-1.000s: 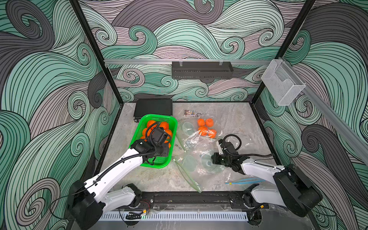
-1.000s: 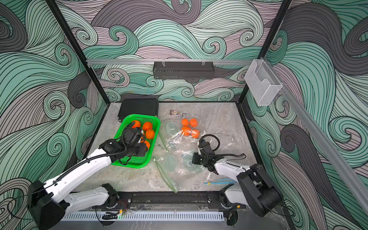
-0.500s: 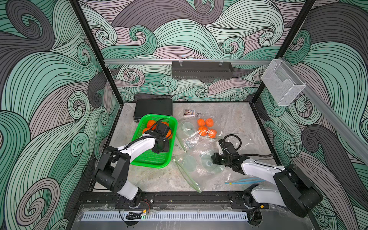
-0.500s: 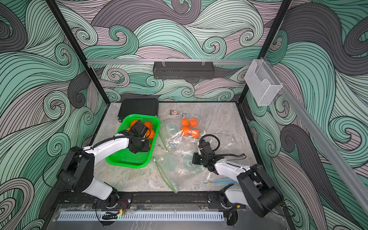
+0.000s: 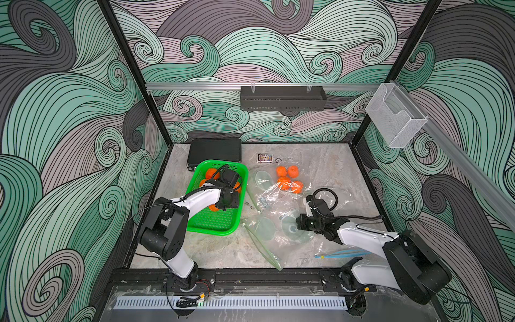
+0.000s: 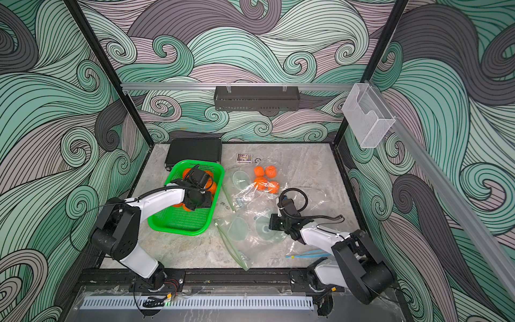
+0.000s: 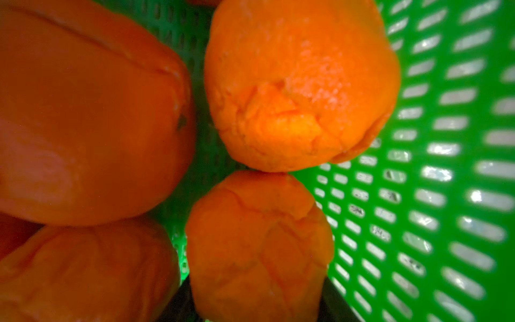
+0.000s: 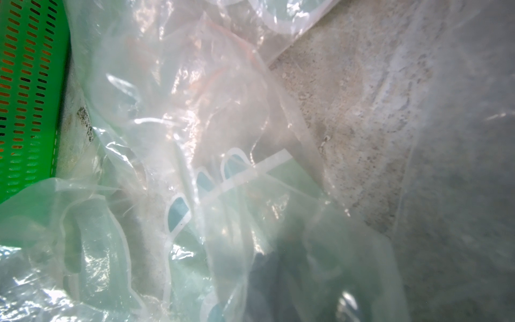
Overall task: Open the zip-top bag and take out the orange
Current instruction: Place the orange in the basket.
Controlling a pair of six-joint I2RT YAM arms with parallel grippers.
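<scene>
My left gripper (image 5: 220, 205) is down inside the green basket (image 5: 214, 230), among several oranges. In the left wrist view one wrinkled orange (image 7: 259, 245) fills the gap between the dark fingers (image 7: 178, 306) and touches both. My right gripper (image 5: 298, 224) lies low on the table, shut on the film of a clear zip-top bag (image 5: 274, 232) with a green zip strip. In the right wrist view the bag (image 8: 195, 167) drapes over that gripper (image 8: 278, 292), so its fingers show only as dark shapes. Further back, more oranges (image 5: 288, 178) sit in another clear bag.
A black box (image 5: 214, 152) stands behind the basket and a small card (image 5: 264, 157) lies near the back wall. Blue strips (image 5: 342, 253) lie in front of the right arm. A black shelf (image 5: 282, 98) and a clear holder (image 5: 395, 120) hang on the walls.
The left arm has folded, with its elbow drawn in toward the basket, while its gripper stayed over the oranges and sank lower among them. The right arm and the bag have not moved.
</scene>
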